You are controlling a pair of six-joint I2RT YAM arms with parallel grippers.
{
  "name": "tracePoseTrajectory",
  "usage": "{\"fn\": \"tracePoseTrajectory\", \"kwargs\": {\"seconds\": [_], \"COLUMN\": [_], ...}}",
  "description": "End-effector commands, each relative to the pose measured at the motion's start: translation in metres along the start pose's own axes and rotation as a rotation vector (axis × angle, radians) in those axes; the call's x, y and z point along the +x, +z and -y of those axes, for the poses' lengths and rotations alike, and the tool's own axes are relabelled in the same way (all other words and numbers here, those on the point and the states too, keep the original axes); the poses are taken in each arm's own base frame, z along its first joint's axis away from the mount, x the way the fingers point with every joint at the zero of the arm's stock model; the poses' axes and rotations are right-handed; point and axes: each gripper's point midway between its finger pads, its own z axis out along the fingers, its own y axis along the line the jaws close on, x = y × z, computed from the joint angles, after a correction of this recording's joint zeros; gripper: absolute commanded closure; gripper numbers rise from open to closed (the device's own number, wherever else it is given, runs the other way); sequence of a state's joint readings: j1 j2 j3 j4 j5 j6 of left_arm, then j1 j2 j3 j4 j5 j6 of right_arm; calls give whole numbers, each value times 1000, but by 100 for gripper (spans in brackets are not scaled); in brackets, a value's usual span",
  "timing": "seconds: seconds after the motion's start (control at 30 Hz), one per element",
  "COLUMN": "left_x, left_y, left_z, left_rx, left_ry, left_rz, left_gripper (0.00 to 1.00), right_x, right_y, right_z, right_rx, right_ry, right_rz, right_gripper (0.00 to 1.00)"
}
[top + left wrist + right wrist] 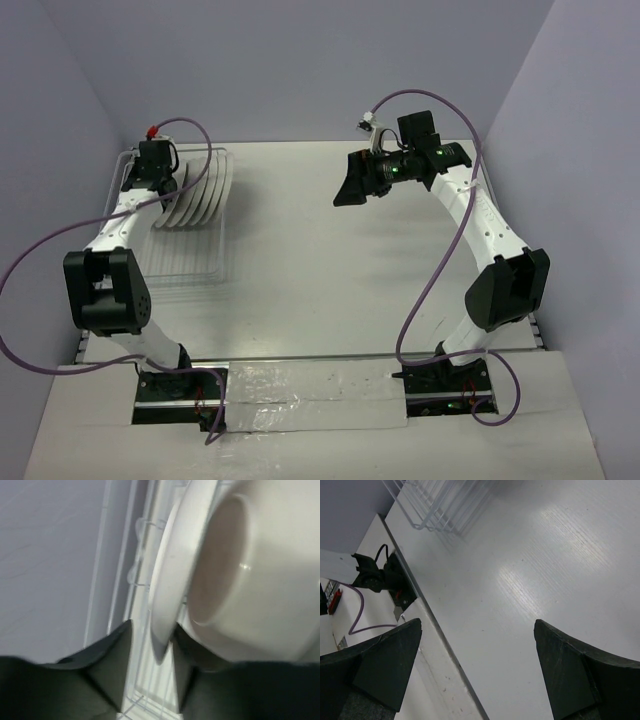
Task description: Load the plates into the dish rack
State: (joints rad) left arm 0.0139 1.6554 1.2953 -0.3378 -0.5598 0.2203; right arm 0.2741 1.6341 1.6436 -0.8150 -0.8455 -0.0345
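Your left gripper (152, 628): fingers a little apart, straddling the rim of one white plate (170, 580); a gap shows beside one finger.
Rack load: the plates (195, 192) stand on edge in a row at the far end of the dish rack (190, 268).
Your right gripper (477, 625): wide apart, holding nothing, above the table (545, 555).

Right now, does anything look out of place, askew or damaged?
Nothing stands out. The round white plates stand in one evenly leaning row inside the silver wire dish rack, and none has fallen over.
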Motion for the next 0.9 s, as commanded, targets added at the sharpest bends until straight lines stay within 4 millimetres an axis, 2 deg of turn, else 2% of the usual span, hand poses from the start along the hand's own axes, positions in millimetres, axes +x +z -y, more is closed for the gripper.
{"fn": "tracePoseTrajectory", "kwargs": {"seconds": [0.0, 0.03, 0.07, 0.1, 0.2, 0.37, 0.43, 0.5, 0.53, 0.6, 0.67, 0.7, 0.73, 0.8, 0.87], "left_x": [-36, -42, -48, -53, -69, -102, -110, -112, -112, -114, -117, -118, -117, -119, -116], "left_y": [-47, -59, -68, -81, -117, -161, -172, -177, -179, -183, -188, -191, -195, -200, -198], "left_z": [14, 16, 21, 37, 48, 40, 45, 51, 56, 59, 58, 57, 57, 56, 57], "left_rx": [174, 211, 261, 347, 484, 593, 647, 688, 721, 744, 750, 758, 766, 780, 778], "left_ry": [-62, -69, -67, -61, -83, -182, -195, -190, -184, -183, -241, -246, -248, -253, -259], "left_rz": [107, 131, 150, 171, 242, 321, 322, 316, 316, 328, 349, 365, 376, 398, 391], "left_gripper": [50, 38, 29, 20, 2, 1, 1, 1, 1, 1, 1, 1, 1, 1, 1], "right_x": [-6, -6, -7, -7, -9, -18, -26, -31, -34, -32, -33, -27, -28, -21, -18], "right_y": [-5, -5, -5, -6, -8, -20, -33, -45, -55, -74, -97, -110, -126, -144, -151], "right_z": [1, 2, 1, 2, 4, 18, 30, 52, 56, 90, 104, 120, 122, 129, 127], "right_rx": [9, 13, 14, 16, 26, 76, 125, 236, 286, 456, 581, 690, 749, 841, 861], "right_ry": [-20, -19, -20, -16, -12, 5, 12, 32, 28, 68, 81, 96, 91, 82, 72], "right_rz": [24, 24, 25, 26, 35, 72, 115, 161, 195, 250, 300, 309, 335, 355, 368], "right_gripper": [0, 0, 0, 0, 0, 0, 0, 0, 0, 0, 0, 0, 0, 0, 0]}}
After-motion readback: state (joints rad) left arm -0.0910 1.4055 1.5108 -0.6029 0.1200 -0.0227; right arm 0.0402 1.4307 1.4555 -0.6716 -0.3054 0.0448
